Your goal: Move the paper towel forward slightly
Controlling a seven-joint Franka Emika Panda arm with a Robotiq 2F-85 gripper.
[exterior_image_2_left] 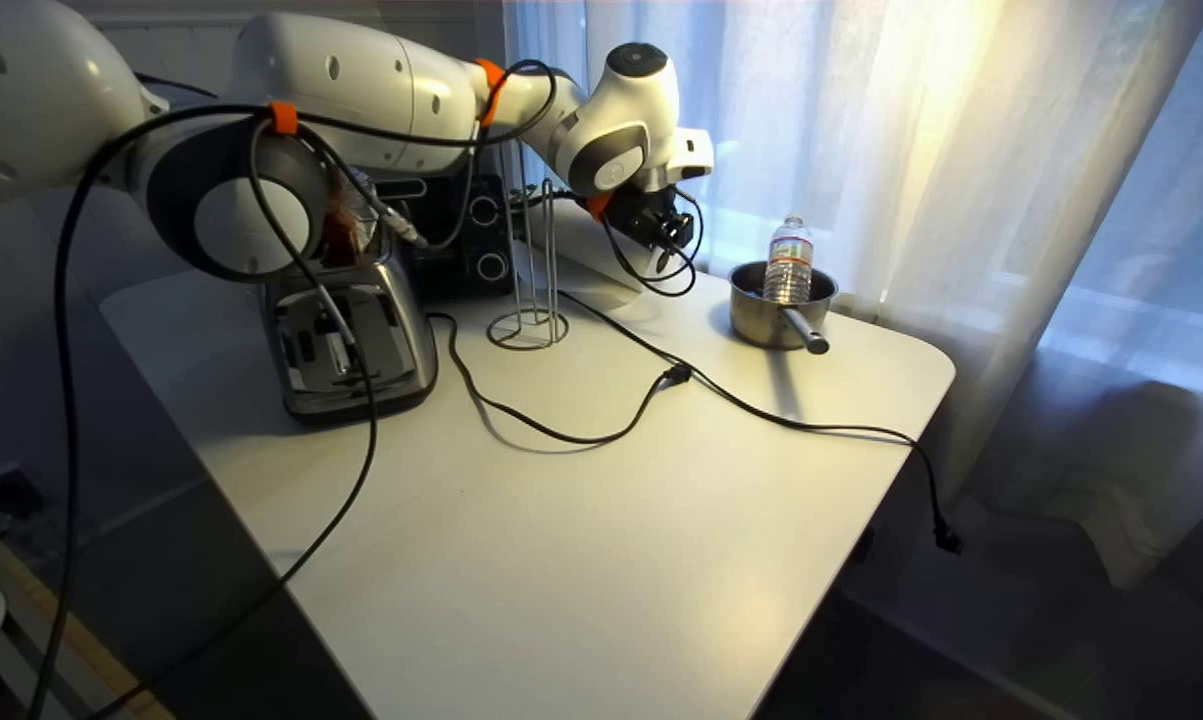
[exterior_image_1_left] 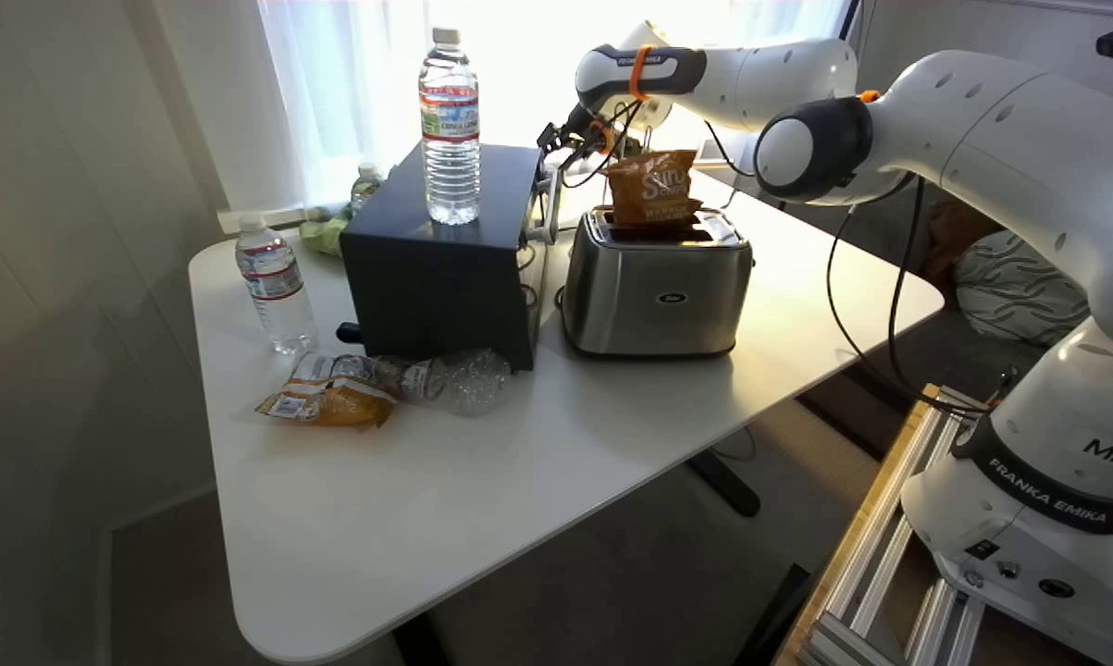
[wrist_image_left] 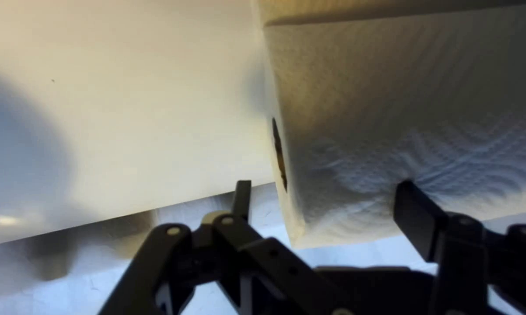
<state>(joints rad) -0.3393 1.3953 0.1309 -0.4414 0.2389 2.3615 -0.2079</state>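
Observation:
The paper towel is a white embossed roll lying on its side (exterior_image_2_left: pixel 589 248) on the white table, behind a wire stand in an exterior view. In the wrist view the roll (wrist_image_left: pixel 376 109) fills the right side, with its end and a dark core slit facing left. My gripper (wrist_image_left: pixel 324 190) is open around the roll's near left corner. The left finger is apart from the roll, beyond its end. The right finger overlaps the roll's side and seems to touch it, with creases beside its tip. The gripper also shows in both exterior views (exterior_image_1_left: pixel 561 148) (exterior_image_2_left: pixel 669 245).
A silver toaster (exterior_image_1_left: pixel 658 301) holds an orange chip bag (exterior_image_1_left: pixel 653 190). A dark toaster oven (exterior_image_1_left: pixel 436 305) carries a water bottle (exterior_image_1_left: pixel 451 139). A wire stand (exterior_image_2_left: pixel 528 330), a black cord (exterior_image_2_left: pixel 561 437) and a pot (exterior_image_2_left: pixel 756 325) with a bottle (exterior_image_2_left: pixel 789 262) are near the roll.

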